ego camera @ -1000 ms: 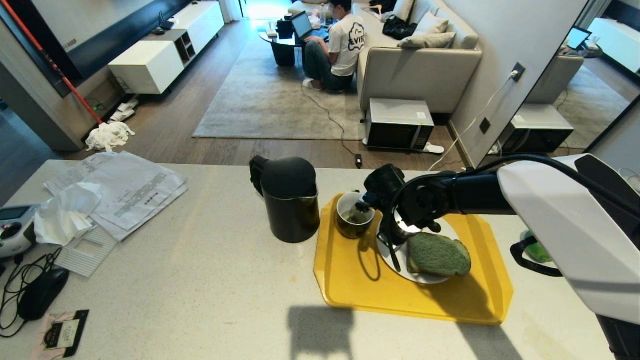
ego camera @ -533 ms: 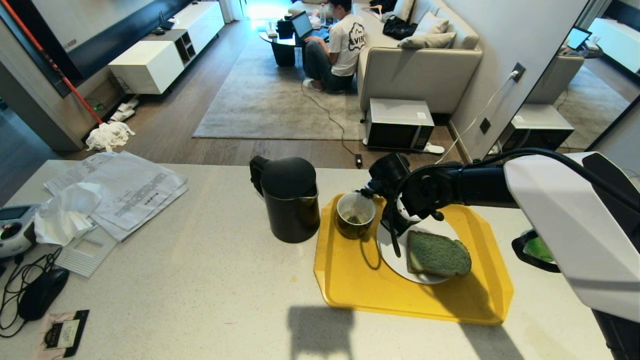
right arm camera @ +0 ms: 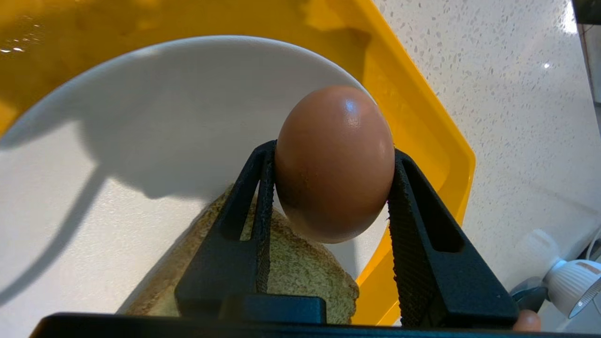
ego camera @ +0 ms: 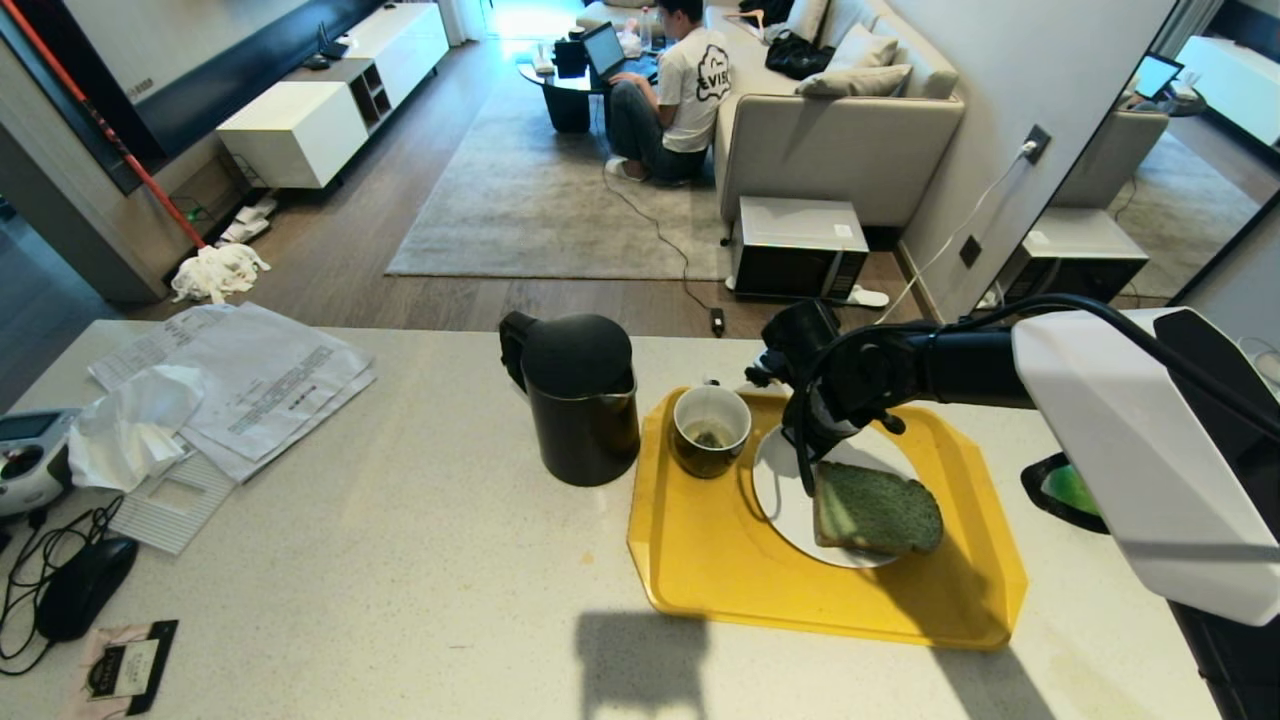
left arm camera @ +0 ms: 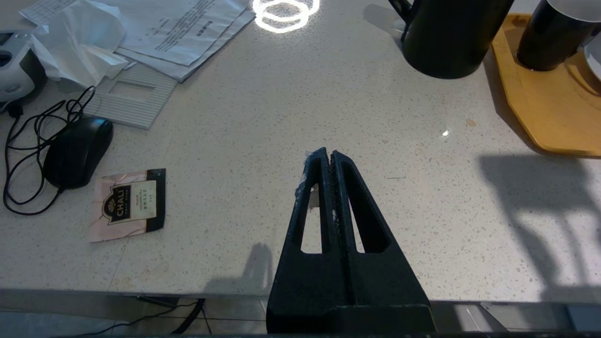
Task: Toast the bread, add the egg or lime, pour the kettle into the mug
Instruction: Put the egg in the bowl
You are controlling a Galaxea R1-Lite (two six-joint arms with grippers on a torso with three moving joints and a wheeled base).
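My right gripper (right arm camera: 333, 152) is shut on a brown egg (right arm camera: 334, 159) and hangs over the far part of a white plate (ego camera: 785, 490). The bread (ego camera: 875, 510), a greenish slice with a tan crust, lies on the near right of that plate. In the head view my right wrist (ego camera: 850, 385) hides the egg. The plate and the dark mug (ego camera: 710, 430), which has a tea bag inside, sit on a yellow tray (ego camera: 720, 560). The black kettle (ego camera: 580, 400) stands just left of the tray. The lime (ego camera: 1072, 490) shows only as a green sliver behind my right forearm. My left gripper (left arm camera: 327, 154) is shut and empty over the counter's near edge.
Papers (ego camera: 260, 380), a crumpled tissue (ego camera: 130, 420), a black mouse (ego camera: 85, 590) with its cable and a tea sachet (ego camera: 125, 665) lie on the counter's left side. Beyond the counter, a microwave (ego camera: 797, 248) stands on the floor and a person (ego camera: 670, 90) sits by a sofa.
My right arm has moved right and slightly away from me, off the mug's edge and over the plate, still holding the egg. The left arm and the objects have not moved.
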